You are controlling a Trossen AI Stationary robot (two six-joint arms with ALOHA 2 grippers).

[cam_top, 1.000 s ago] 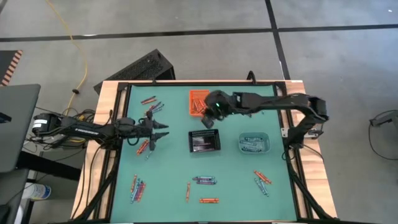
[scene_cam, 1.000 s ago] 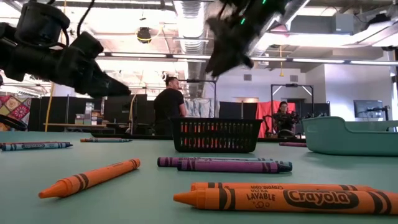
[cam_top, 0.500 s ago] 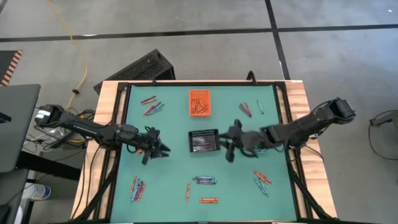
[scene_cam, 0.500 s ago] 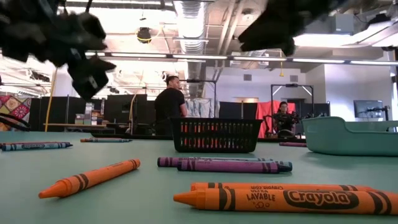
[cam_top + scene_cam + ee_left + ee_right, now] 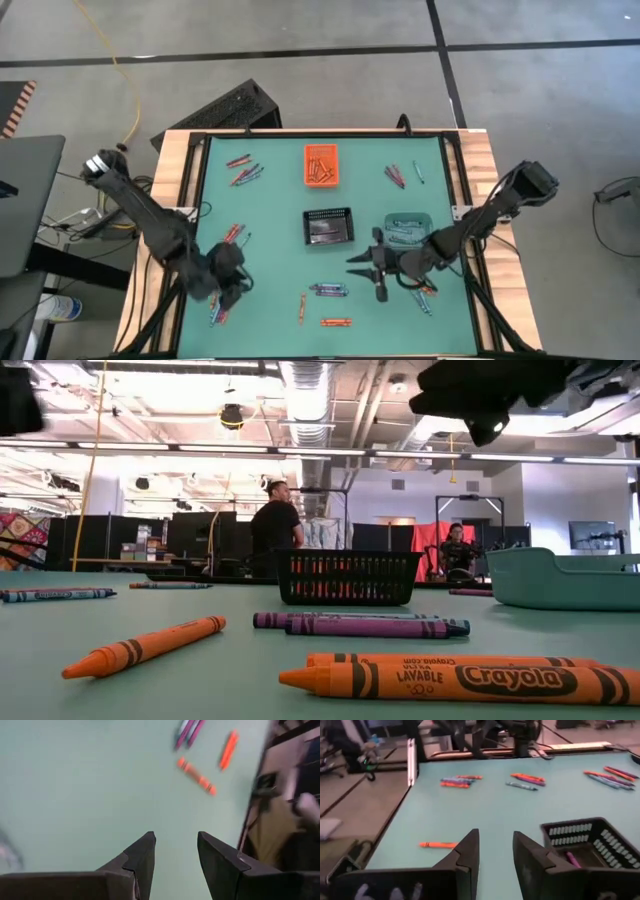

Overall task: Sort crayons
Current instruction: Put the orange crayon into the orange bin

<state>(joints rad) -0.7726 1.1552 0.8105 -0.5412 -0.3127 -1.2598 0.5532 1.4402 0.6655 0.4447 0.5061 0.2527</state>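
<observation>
Crayons lie in small groups on the green mat: at the far left (image 5: pixel 243 168), the far right (image 5: pixel 400 176), the near left (image 5: pixel 219 302), the near middle (image 5: pixel 328 290) and the near right (image 5: pixel 421 290). Some lie in the orange bin (image 5: pixel 321 165), the black mesh bin (image 5: pixel 329 226) and the teal bin (image 5: pixel 408 231). My left gripper (image 5: pixel 230 283) is open and empty above the near-left mat (image 5: pixel 175 855). My right gripper (image 5: pixel 364 270) is open and empty between the mesh bin and the near-middle crayons (image 5: pixel 496 851).
In the right wrist view the mesh bin (image 5: pixel 590 845) stands close beside my fingers, and one orange crayon (image 5: pixel 438 845) lies on the mat ahead. In the low view, orange and purple crayons (image 5: pixel 370 626) lie close to the camera. People stand in the room behind.
My right gripper has gone from above the orange bin toward the table's near edge, past the mesh bin, and has come down toward the mat. My left gripper has gone from the left middle of the mat toward the near-left crayons. Both stay open.
</observation>
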